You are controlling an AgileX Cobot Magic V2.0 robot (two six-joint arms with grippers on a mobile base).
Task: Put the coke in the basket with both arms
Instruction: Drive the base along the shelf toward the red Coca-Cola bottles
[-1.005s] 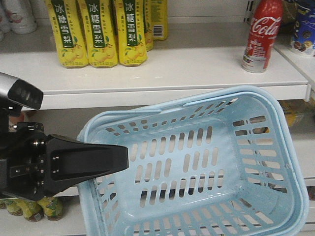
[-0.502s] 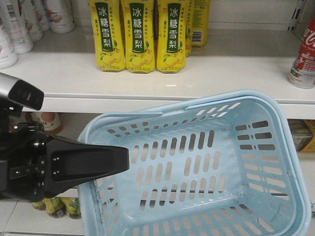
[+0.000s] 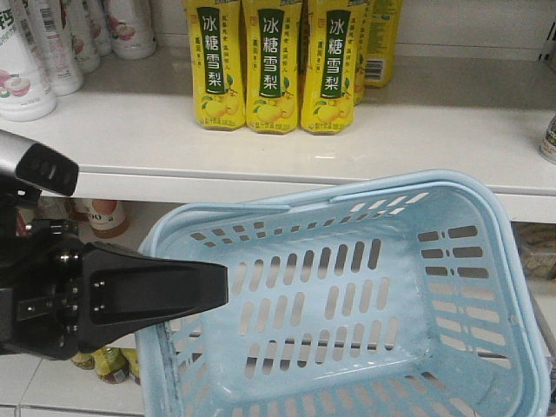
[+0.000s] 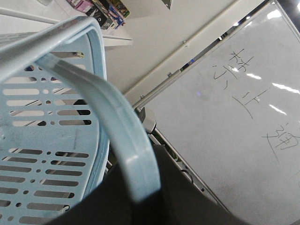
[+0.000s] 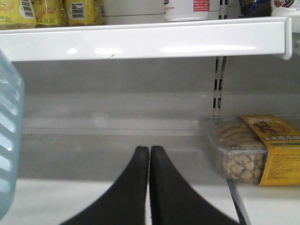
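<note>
The light blue basket (image 3: pixel 486 287) hangs tilted in front of the shelves, and its inside holds nothing. My left gripper (image 3: pixel 217 285) reaches in from the left onto the basket's near rim. In the left wrist view the basket's handle (image 4: pixel 119 126) runs down between the dark jaws, and the left gripper (image 4: pixel 145 197) is shut on it. Of the coke, only a silvery base (image 3: pixel 549 139) shows on the upper shelf at the right edge. My right gripper (image 5: pixel 149 150) is shut on nothing, in front of a lower shelf, with the basket's side (image 5: pixel 7 140) to its left.
Three yellow pear-drink bottles (image 3: pixel 269 69) stand on the upper shelf (image 3: pixel 261 148), with white bottles (image 3: pixel 30 61) at the far left. A clear box of biscuits (image 5: pixel 251 150) lies on the lower shelf right of my right gripper. A whiteboard (image 4: pixel 234 108) fills the right part of the left wrist view.
The shelf goods have slid to the right in the front view, and the coke has gone from upper right to the frame's right edge. The left gripper still holds the basket the same way.
</note>
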